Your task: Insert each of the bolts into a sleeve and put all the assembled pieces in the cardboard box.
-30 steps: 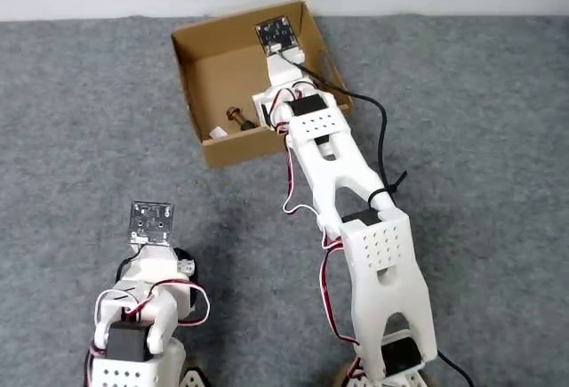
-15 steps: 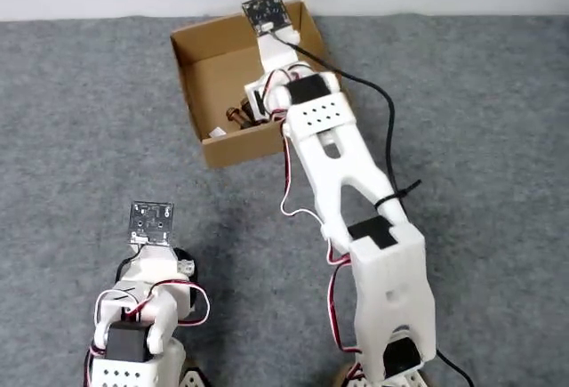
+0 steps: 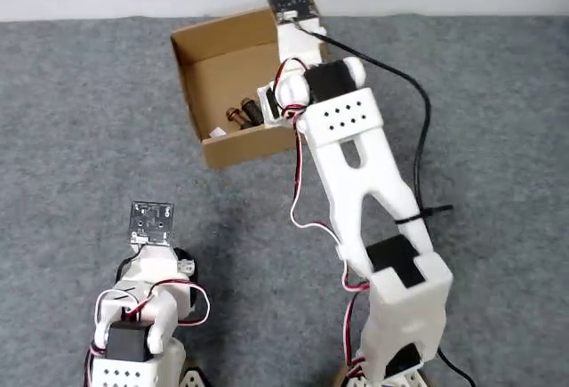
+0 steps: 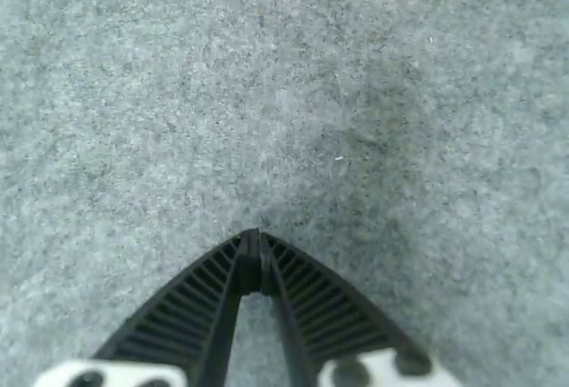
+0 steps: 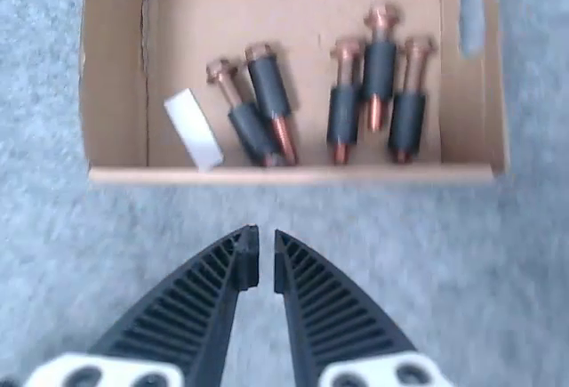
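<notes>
I count five assembled pieces in the cardboard box [image 5: 284,173], each a coppery bolt pushed through a dark sleeve. Two of them [image 5: 247,129] [image 5: 269,93] lie side by side and touching beside a white slip [image 5: 193,129]. The other three [image 5: 343,111] [image 5: 380,62] [image 5: 409,111] lie roughly parallel, close together toward the opposite wall. All five are bunched against the box wall nearest the arm, which I take to be because they are dropped in just over that wall rather than carried deep inside.

The right claw [image 5: 265,258] hangs outside that wall, above the grey tabletop [image 4: 133,93] and apart from the cardboard. Its jaws are clenched down to a thin sliver of gap. It grasps nothing and touches nothing. From the high view, the right arm [image 3: 356,165] stretches well forward, with its wrist over the box's near corner.

The left claw [image 4: 255,262] is fully clenched with its tips meeting, and it is empty. It hovers over bare grey tabletop well short of the box, and its arm [image 3: 147,289] is folded close to its base. I judge it is parked there to leave the right arm room to work.

With five bolts sleeved and boxed, I judge the loading is at or near its end, though I cannot tell how many pieces were due.
</notes>
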